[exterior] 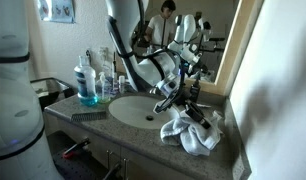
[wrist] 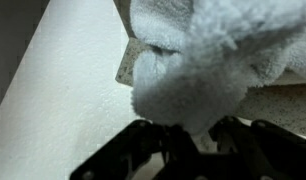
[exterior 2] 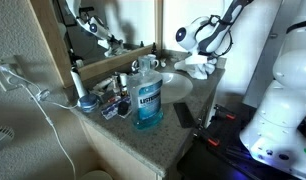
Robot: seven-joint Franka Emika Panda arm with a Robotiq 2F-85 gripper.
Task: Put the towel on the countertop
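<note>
- Gripper (wrist: 188,135) enters the wrist view from the bottom edge, its two dark fingers (wrist: 143,150) set partly apart and pressed against a bunched fold of the white towel (wrist: 213,50) that narrows down between them.
- That towel fills most of the upper right of the wrist view, too close and blurred to show its weave; a strip of speckled countertop (wrist: 283,105) shows under it at the right.
- In an exterior view the towel lies in a crumpled heap on the countertop just beside the sink (exterior: 138,108), near the counter's end at the wall, with the gripper down on top of the heap.
- The arm (exterior: 133,50) slants down over the sink to reach it, and hides part of the basin's back edge.
- A dark comb (exterior: 88,116) lies flat on the counter on the sink's other side, well apart from the towel.
- A bottle of blue mouthwash (exterior: 86,85) stands upright behind the comb, with smaller toiletries crowded beside it.
- A mirror (exterior: 218,30) runs along the wall behind the counter and reflects the arm.
</note>
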